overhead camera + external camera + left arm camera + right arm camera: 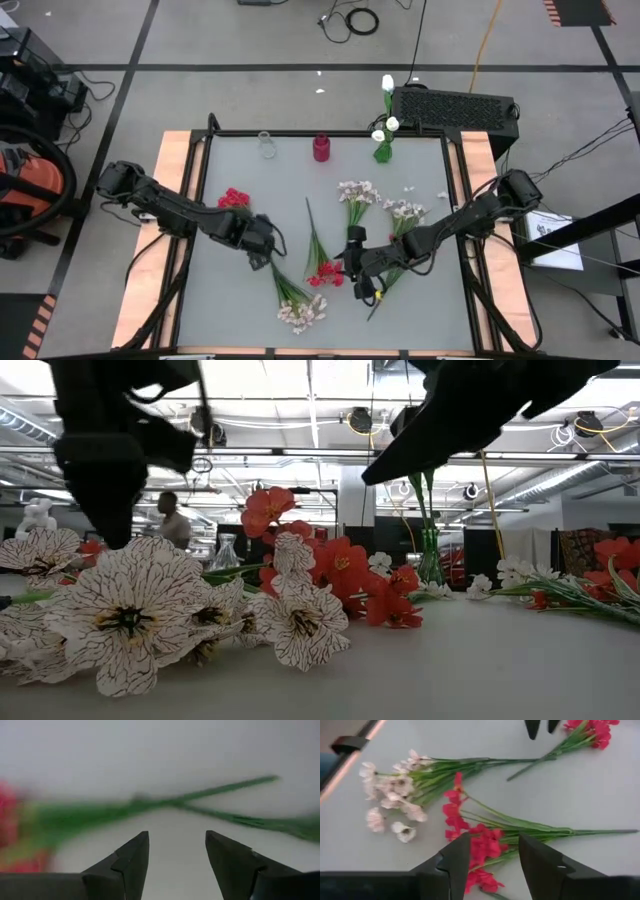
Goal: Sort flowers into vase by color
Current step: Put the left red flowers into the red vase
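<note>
Several flowers lie flat on the grey table (pixel 430 160). A red bunch (pixel 234 198) lies at the left. A red stem (pixel 325 272) lies near the middle, and a pale veined bunch (pixel 300 312) at the near edge. My left gripper (pixel 176 835) is open and points down over crossing green stems (pixel 150 802), between the red bunch and the pale bunch. My right gripper (pixel 494 836) is open and slants down over the middle stem's red blooms (pixel 480 845), which show between its fingertips. It does not touch them.
At the far edge stand a clear glass vase (pixel 267 145), a red vase (pixel 321 148) and a green vase (pixel 383 152) holding white buds. Two pale bunches (pixel 357 192) (pixel 405 210) lie right of centre. Wooden rails (pixel 176 200) run along both sides of the table.
</note>
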Robot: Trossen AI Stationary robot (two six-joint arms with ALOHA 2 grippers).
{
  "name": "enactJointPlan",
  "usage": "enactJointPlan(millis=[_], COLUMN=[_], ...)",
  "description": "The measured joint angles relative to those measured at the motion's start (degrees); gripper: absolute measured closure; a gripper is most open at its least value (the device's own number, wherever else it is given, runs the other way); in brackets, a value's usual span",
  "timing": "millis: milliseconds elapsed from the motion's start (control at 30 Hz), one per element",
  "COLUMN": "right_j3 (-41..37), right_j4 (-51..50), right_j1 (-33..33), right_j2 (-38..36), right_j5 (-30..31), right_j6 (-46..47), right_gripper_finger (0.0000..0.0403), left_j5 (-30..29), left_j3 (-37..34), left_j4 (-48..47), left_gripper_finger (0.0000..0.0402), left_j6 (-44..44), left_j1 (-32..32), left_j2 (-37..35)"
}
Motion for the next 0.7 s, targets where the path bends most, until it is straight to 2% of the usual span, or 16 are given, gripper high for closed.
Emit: enactJointPlan(millis=[67, 200, 433, 567, 700], right_j3=[0.0, -0.01, 0.0, 0.0, 0.0], right_j4=[0.92, 2.34, 3.03, 3.31, 5.2], right_j1=[-0.78, -1.94, -2.97, -2.97, -2.95], right_j2=[0.57, 0.68, 0.51, 0.51, 0.51], right_j5=[0.07, -0.03, -0.15, -0.17, -0.28], right_j6=[-0.28, -1.25, -2.85, -3.28, -3.74], right_gripper_finger=[0.0243, 0.0243, 0.0243, 0.0243, 0.0243], left_j5=[-2.55, -6.48, -7.35, -7.33, -7.42], left_j3=[-0.04, -0.04, -0.04, -0.24, -2.53], left_j4=[-1.1, -0.98, -3.89, -6.67, -3.82], left_gripper_finger=[0.0201, 0.0201, 0.0201, 0.0201, 0.0201], left_j6=[-9.24, -17.24, -41.59, -50.26, -57.06], left_j1=[-0.49, -0.5, 0.33, 0.52, 0.52], left_j2=[0.01, 0.0, 0.21, 0.22, 0.22])
